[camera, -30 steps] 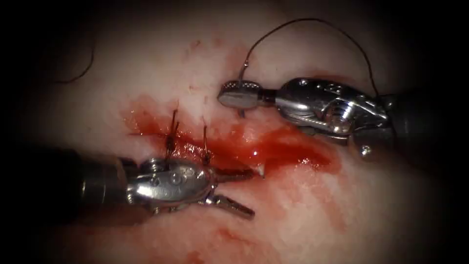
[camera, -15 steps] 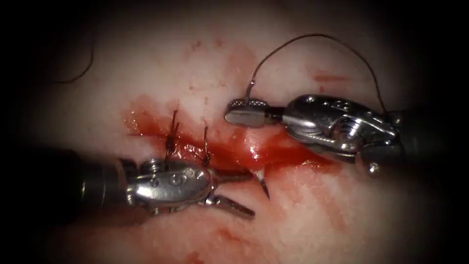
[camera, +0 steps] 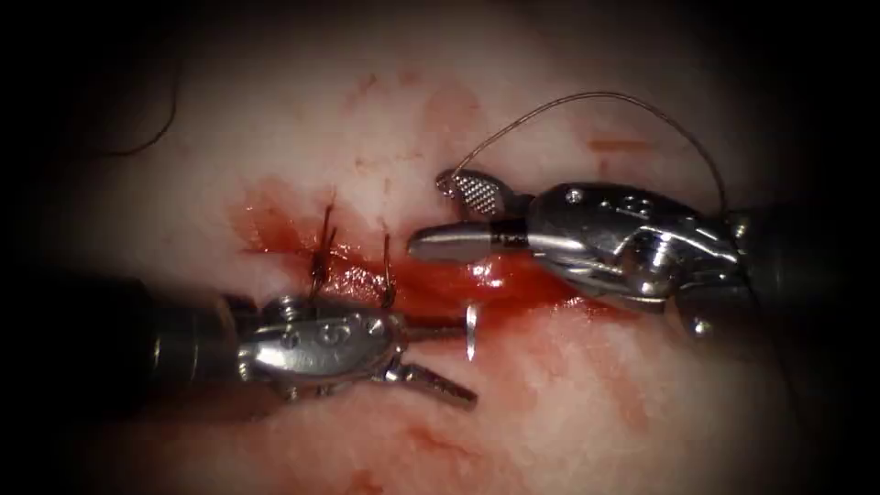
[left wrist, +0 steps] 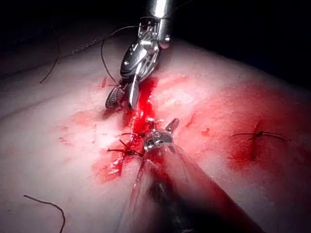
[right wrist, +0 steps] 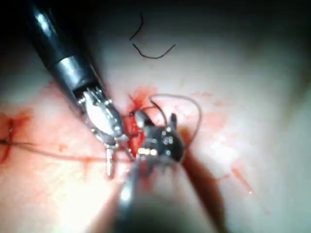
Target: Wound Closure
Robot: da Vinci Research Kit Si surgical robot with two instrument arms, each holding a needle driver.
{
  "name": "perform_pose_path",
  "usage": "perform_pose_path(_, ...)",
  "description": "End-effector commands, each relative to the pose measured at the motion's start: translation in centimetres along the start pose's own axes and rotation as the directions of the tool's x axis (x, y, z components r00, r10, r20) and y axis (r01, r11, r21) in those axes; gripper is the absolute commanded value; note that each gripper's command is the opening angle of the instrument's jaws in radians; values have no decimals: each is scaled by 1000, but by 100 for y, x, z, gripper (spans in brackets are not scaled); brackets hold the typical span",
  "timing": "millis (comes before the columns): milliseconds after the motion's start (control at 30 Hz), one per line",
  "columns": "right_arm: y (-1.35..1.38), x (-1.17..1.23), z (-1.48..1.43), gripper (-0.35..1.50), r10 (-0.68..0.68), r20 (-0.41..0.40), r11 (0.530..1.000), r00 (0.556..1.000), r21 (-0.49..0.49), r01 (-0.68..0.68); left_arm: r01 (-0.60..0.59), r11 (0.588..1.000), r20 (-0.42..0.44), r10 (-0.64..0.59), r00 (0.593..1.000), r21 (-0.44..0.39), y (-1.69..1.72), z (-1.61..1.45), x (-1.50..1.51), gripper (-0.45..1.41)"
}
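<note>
The right claw (camera: 449, 218) stands open above the cut (camera: 513, 280), holding nothing; its ridged upper jaw is lifted clear of the smooth lower one, which lies along the red fluid (camera: 431, 284). A second ago it was clamped on the needle's tail end, so it has let go. The thread (camera: 596, 96) arcs away from beside its upper jaw and back over its body. Across the cut, the left claw (camera: 449, 353) is also open and empty, its upper jaw just beside the needle (camera: 471, 328), whose tip sticks out of the tissue (camera: 568, 403) on the near lip, further out than before. That placing probably lets it take the tip. Two finished stitches (camera: 321, 261) crowd its left; the tissue below and to the right lies open.
</note>
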Motion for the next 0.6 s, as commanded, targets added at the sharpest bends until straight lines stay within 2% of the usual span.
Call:
perform_pose_path(33, 1, 7, 8, 111, -16, -6, 1000, 1000, -5, 16, 0, 1000, 1, 0, 1000, -2, 0, 8, -3, 52)
perform_pose_path(300, 2, 13, 12, 106, -75, -12, 997, 997, -18, 75, 0, 1000, 1, 0, 1000, -2, 0, 8, -3, 52)
perform_pose_path(433, 0, 18, 11, 93, -94, -13, 995, 995, -19, 94, 0, 1000, 1, 0, 1000, -2, 0, 8, -3, 52)
perform_pose_path(500, 0, 18, 11, 62, -106, -12, 994, 994, -11, 106, 0, 1000, 1, 0, 1000, -1, 1, 9, -3, 52)
perform_pose_path(533, 0, 17, 11, 29, -113, -8, 994, 994, -3, 113, 0, 1000, 1, 0, 1000, -1, 1, 9, -3, 52)
perform_pose_path(567, 2, 16, 12, -27, -120, -1, 993, 993, 2, 120, 0, 1000, 1, 0, 1000, -1, 1, 9, -3, 52)
perform_pose_path(600, 5, 15, 12, -35, -124, 19, 992, 992, 1, 124, 0, 1000, 1, 0, 1000, -1, 1, 9, -3, 52)
